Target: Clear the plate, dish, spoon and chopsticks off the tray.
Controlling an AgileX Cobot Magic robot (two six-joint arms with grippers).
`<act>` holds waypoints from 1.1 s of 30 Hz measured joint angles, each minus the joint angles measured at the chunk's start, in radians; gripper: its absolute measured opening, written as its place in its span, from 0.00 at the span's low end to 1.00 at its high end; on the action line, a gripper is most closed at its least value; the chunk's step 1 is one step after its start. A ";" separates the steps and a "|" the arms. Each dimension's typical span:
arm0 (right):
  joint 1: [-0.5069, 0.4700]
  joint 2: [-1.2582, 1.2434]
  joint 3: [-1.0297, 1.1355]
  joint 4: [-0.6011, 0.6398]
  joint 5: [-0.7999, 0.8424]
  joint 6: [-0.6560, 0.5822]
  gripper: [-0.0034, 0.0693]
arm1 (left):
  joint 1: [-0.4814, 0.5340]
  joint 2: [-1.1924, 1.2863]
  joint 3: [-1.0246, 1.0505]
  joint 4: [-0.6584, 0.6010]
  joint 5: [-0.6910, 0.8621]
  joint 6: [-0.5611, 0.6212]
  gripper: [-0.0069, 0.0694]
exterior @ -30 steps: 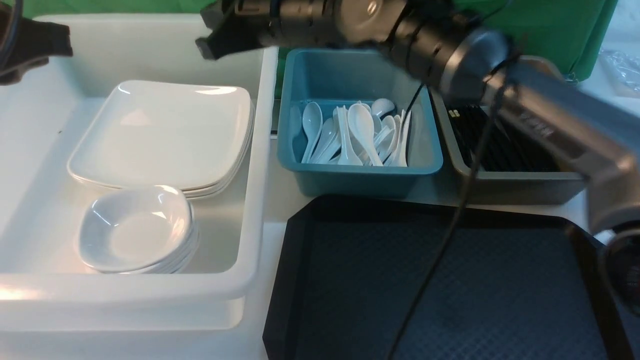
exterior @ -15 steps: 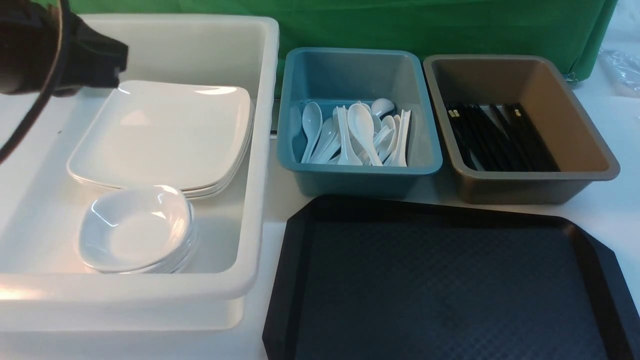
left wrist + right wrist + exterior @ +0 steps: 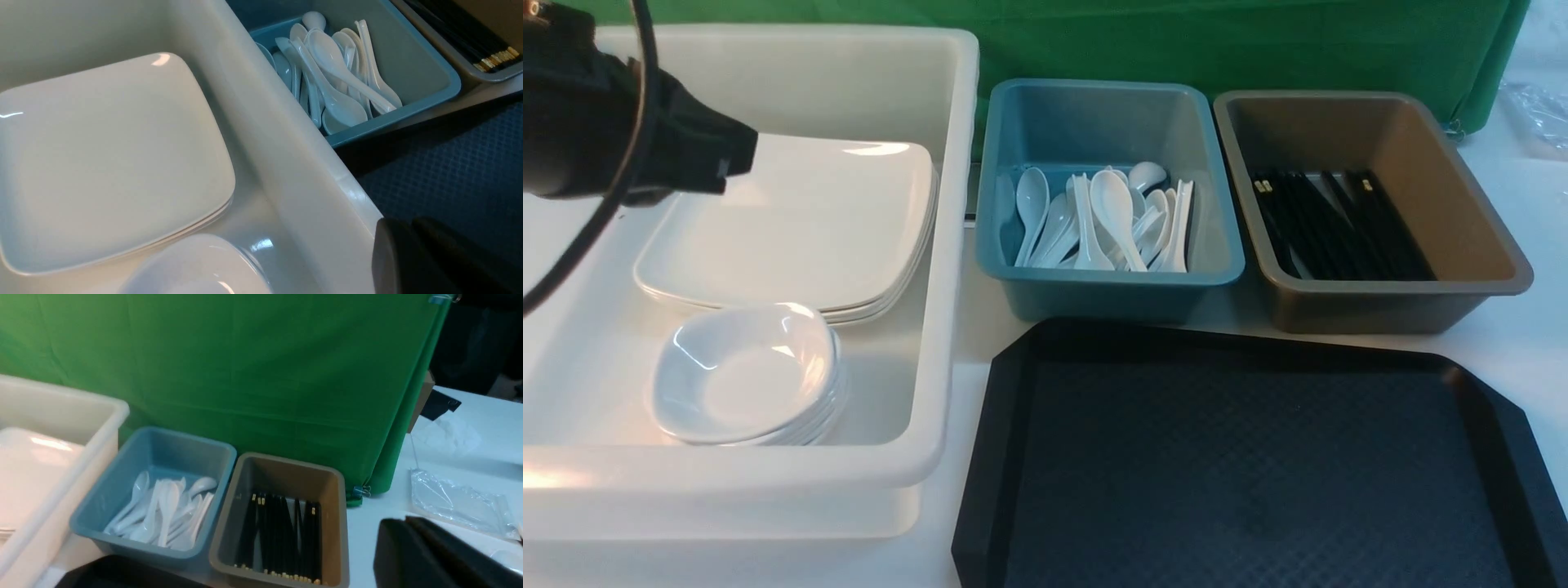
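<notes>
The black tray (image 3: 1258, 457) lies at the front right with nothing on it; it also shows in the left wrist view (image 3: 457, 171). A stack of large white plates (image 3: 792, 220) and a stack of small white dishes (image 3: 743, 376) sit in the white tub (image 3: 947, 269). Several white spoons (image 3: 1107, 216) lie in the blue tub (image 3: 1111, 286). Several black chopsticks (image 3: 1331, 224) lie in the brown tub (image 3: 1388, 302). My left gripper (image 3: 739, 159) hangs shut and empty over the tub's far left, above the plates; its tip (image 3: 410, 226) shows in the left wrist view. My right gripper (image 3: 404, 524) is shut and empty, out of the front view.
A green cloth (image 3: 1176, 41) hangs behind the tubs. A clear plastic bag (image 3: 457, 502) lies on the white table to the right of the brown tub. The left arm's black cable (image 3: 596, 220) hangs over the white tub's left side.
My right arm, which crossed the top of the front view a second ago, has drawn back out of it. My left gripper has moved right, over the plates.
</notes>
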 joint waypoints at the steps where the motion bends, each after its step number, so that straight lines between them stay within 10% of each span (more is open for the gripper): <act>1: 0.000 -0.095 0.109 -0.002 -0.066 0.022 0.09 | 0.000 0.000 0.000 0.000 0.012 0.000 0.11; 14: 0.000 -0.726 1.041 0.002 -0.839 0.201 0.11 | 0.000 -0.123 0.065 -0.068 0.064 0.016 0.11; 33: -0.001 -0.740 1.096 0.002 -0.924 0.219 0.31 | 0.000 -0.914 0.608 -0.092 -0.144 -0.076 0.11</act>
